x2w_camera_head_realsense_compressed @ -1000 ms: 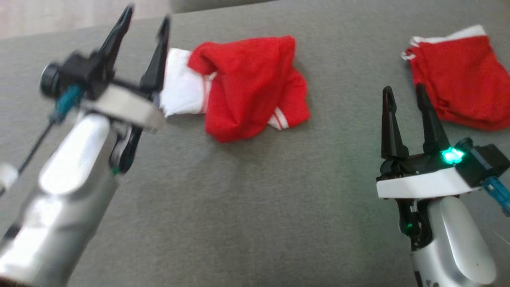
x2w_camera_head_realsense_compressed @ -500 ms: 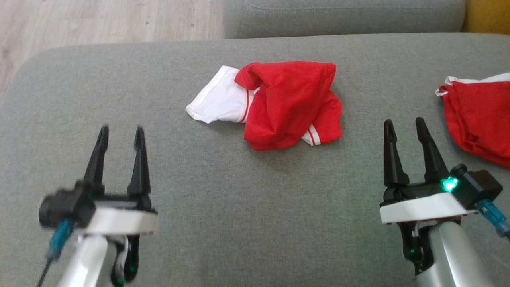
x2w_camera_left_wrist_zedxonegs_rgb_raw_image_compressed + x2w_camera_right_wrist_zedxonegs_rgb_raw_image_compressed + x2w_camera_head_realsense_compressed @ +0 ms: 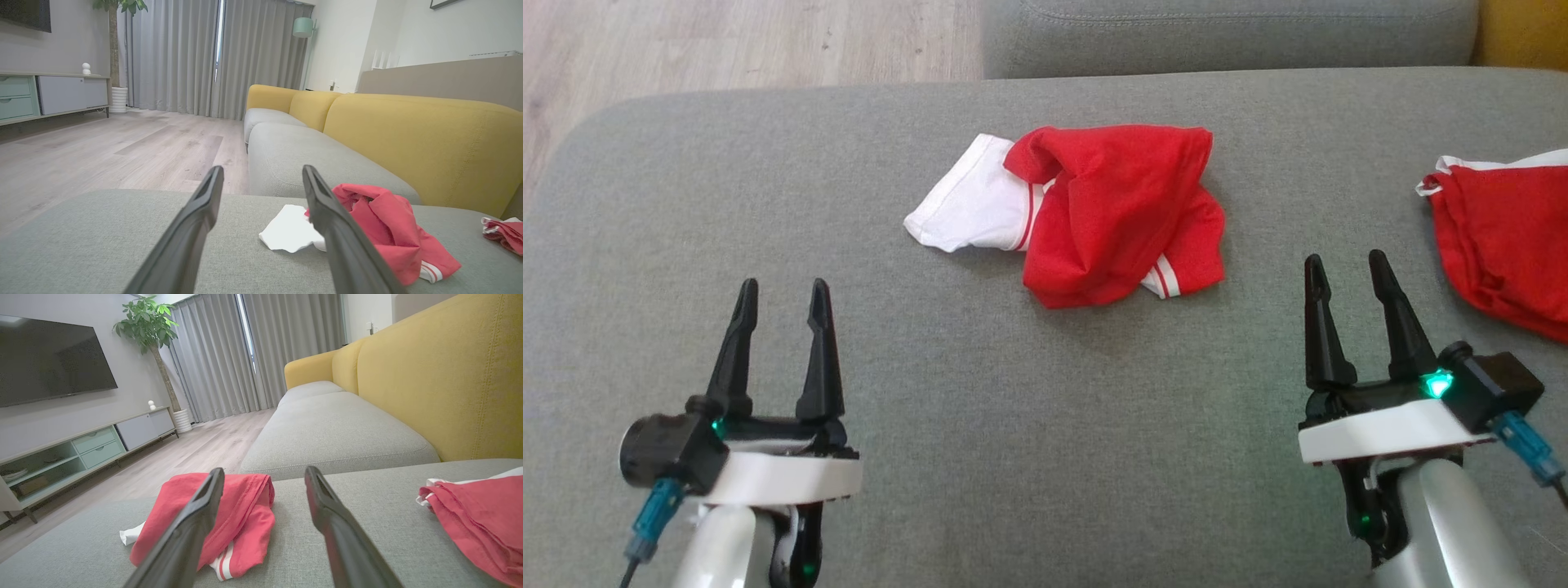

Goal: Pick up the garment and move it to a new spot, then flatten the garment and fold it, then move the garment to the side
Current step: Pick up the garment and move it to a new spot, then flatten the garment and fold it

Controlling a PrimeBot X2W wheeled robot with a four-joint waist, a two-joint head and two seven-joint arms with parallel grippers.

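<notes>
the garment [image 3: 1111, 212] lies crumpled near the middle of the grey cushion [image 3: 1013, 441], toward its far edge. it is mostly red and bunched into folds. a white part sticks out flat on its left side, and a bit of white-striped hem shows at its near right corner.

the left gripper [image 3: 783, 287] hovers at the lower left of the head view. its fingers [image 3: 737, 343] point away from the robot, and its jaws are wide apart with nothing between them. the garment sits ahead of it and to its right. in the left wrist view one finger overlaps the garment's white part, but the head view shows them well apart.

the right gripper [image 3: 1345, 260] sits at the lower right, jaws also spread wide and empty. the garment is ahead of it and to its left, well apart.

a second red cloth [image 3: 1499, 245] with a white edge lies at the right edge of the cushion, near the right gripper but not touching it. it looks folded, though the cut-off view makes that hard to tell.

beyond the cushion are another grey seat [image 3: 1225, 33], a yellow backrest [image 3: 429, 139], and wood floor [image 3: 727, 41] on the left.
</notes>
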